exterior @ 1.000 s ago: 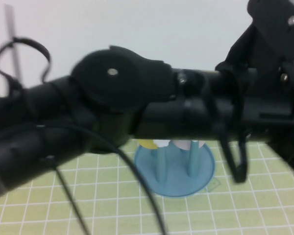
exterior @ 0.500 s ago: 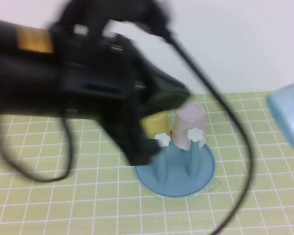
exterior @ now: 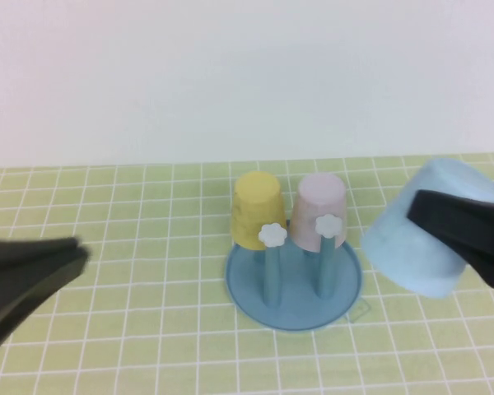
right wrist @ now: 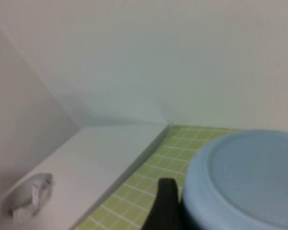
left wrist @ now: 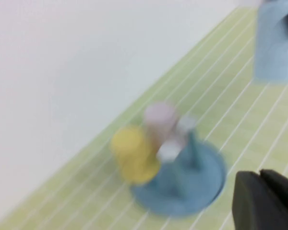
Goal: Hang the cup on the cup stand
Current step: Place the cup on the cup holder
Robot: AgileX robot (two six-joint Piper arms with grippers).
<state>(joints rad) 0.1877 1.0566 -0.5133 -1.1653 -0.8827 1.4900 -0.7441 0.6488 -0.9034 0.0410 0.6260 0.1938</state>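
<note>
The cup (exterior: 416, 243), light blue, hangs tilted above the mat just right of the cup stand (exterior: 293, 290), with my right gripper (exterior: 428, 222) open around it. One black finger (exterior: 461, 224) lies across its side. In the right wrist view the cup (right wrist: 245, 177) fills the corner beside one finger (right wrist: 165, 206). The stand's round teal base carries upright pegs with white flower caps (exterior: 272, 234). My left gripper (exterior: 70, 255) is shut and empty at the lower left, well clear of the stand (left wrist: 182, 184); its fingers (left wrist: 266, 203) press together.
A yellow cup (exterior: 258, 210) and a pale pink cup (exterior: 319, 210) sit upside down on the stand's rear pegs. The green grid mat (exterior: 148, 329) ends at a white wall behind. A small grey object (right wrist: 29, 196) lies on the white surface beyond the mat.
My left arm, which blocked the high view, has swung away to the lower left and its gripper has shut. The blue cup has moved in from the right edge toward the stand.
</note>
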